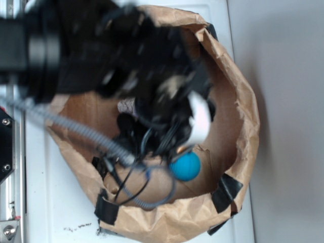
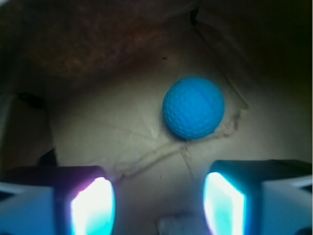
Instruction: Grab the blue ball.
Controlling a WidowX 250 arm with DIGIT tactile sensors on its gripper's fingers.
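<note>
Ball: the blue ball [image 1: 185, 166] [image 2: 193, 107] lies on the brown paper floor inside a crumpled paper bag [image 1: 243, 126] whose rim is rolled down into a bowl-like wall. Its surface is dimpled and matte. In the wrist view it sits ahead of the gripper [image 2: 159, 203], a little toward the finger on the right of that view, beyond the fingertips and untouched by either. The jaws stand wide apart, nothing between them except bare paper and a small pale scrap [image 2: 182, 226] at the bottom edge, too blurred to identify. The finger pads [image 2: 93, 208] glow white to cyan in the light.

In the exterior view the black arm [image 1: 101, 50] reaches down into the bag from the upper left, blurred, and the gripper [image 1: 192, 132] hangs just above the ball; whether they touch cannot be judged from this view. A grey sheathed cable [image 1: 76, 129] runs across the bag's left rim, with thin black wires looping beside the ball. Black tape patches [image 1: 228, 191] hold the bag's lower edge to the white surface [image 1: 50, 202].
</note>
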